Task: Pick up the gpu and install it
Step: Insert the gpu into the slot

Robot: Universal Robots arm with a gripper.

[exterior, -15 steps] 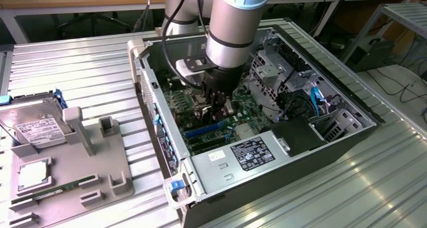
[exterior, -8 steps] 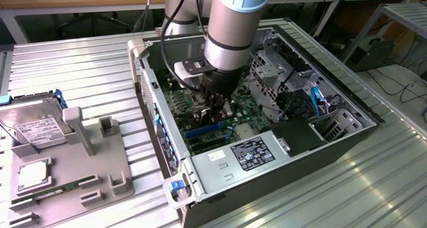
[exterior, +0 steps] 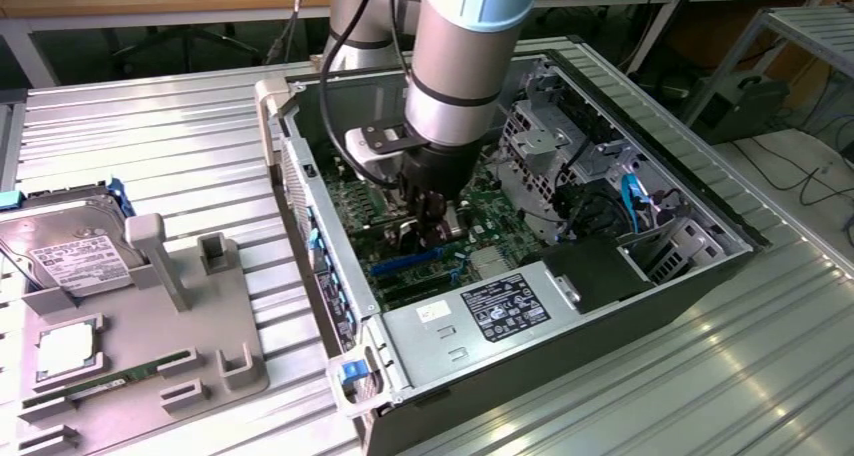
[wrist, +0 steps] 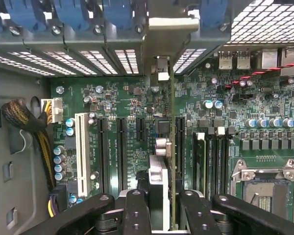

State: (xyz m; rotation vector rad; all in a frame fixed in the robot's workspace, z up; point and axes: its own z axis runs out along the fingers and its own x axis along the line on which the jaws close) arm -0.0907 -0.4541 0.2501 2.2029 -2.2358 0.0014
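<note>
Claw (wrist: 165, 209) fingers (wrist: 137, 210) are closed partway on the gpu (wrist: 172, 147), which is gripped from both sides and held on its thin edge. The gpu is held low inside the open computer case (exterior: 694, 238), close over the green motherboard (wrist: 112, 98) and next to the long black slots (wrist: 121, 152). Its silver bracket (wrist: 169, 29) is near the back wall of the case. Whether its bottom edge is already in a slot cannot be told.

Harm could be done if the card is pushed down while it is not lined up with its slot. The gold edge or the slot could be bent. The bracket could also get caught on the back wall, and the card could be tipped in the grip.

A dark label is seen on the power box (exterior: 501, 306), and a white one on the hard drive (exterior: 67, 256) out on the counter (exterior: 160, 146). Small white writing is printed beside the slots. None of it can be read.
</note>
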